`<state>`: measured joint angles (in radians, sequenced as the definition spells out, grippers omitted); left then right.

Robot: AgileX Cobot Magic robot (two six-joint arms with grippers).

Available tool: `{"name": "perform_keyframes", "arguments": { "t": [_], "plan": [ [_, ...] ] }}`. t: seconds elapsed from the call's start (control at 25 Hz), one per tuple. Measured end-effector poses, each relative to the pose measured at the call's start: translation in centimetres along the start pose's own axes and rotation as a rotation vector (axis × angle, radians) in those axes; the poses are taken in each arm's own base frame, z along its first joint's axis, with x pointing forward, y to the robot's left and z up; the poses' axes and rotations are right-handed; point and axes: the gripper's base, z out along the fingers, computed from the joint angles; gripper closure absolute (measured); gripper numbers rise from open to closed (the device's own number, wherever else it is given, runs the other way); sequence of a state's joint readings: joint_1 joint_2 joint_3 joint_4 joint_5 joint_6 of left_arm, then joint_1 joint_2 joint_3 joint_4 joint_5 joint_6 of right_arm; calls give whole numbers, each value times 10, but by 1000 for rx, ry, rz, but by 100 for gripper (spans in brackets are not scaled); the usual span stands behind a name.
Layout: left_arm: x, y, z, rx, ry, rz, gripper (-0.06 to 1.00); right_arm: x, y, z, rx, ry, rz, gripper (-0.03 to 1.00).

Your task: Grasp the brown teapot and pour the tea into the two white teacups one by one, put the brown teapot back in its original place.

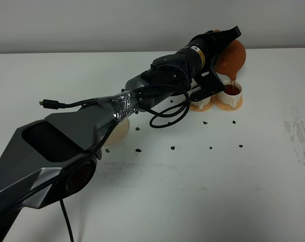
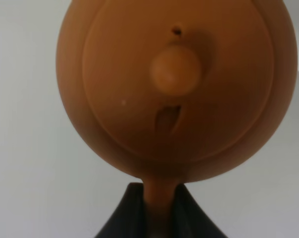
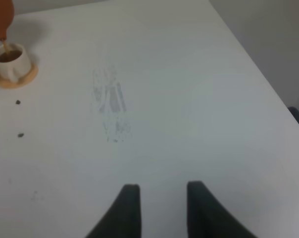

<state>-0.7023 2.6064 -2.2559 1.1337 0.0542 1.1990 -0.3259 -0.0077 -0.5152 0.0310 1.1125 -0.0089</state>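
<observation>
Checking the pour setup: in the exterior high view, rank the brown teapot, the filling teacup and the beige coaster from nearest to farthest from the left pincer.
1. brown teapot, held in the left pincer.
2. filling teacup, below the spout.
3. beige coaster, far left, under the arm.

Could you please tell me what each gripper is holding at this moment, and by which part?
The left gripper holds the brown teapot by its handle, tilted over a white teacup. The right gripper is open and holds nothing.
</observation>
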Motion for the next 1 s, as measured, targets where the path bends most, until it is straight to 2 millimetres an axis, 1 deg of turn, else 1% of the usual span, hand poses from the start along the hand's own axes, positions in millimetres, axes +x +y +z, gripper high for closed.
{"name": "perform_keyframes", "arguments": {
  "t": [0.2,0.56,0.8,1.0],
  "plan": [
    [0,1,0,-16,-4,26,86,0,0,0,0,0,0,75],
    [6,-4,0,-27,-2,32,86,0,0,0,0,0,0,75],
    [6,-2,0,-55,-12,35,86,0,0,0,0,0,0,75],
    [6,-2,0,-52,-12,4,86,0,0,0,0,0,0,75]
  ]
}}
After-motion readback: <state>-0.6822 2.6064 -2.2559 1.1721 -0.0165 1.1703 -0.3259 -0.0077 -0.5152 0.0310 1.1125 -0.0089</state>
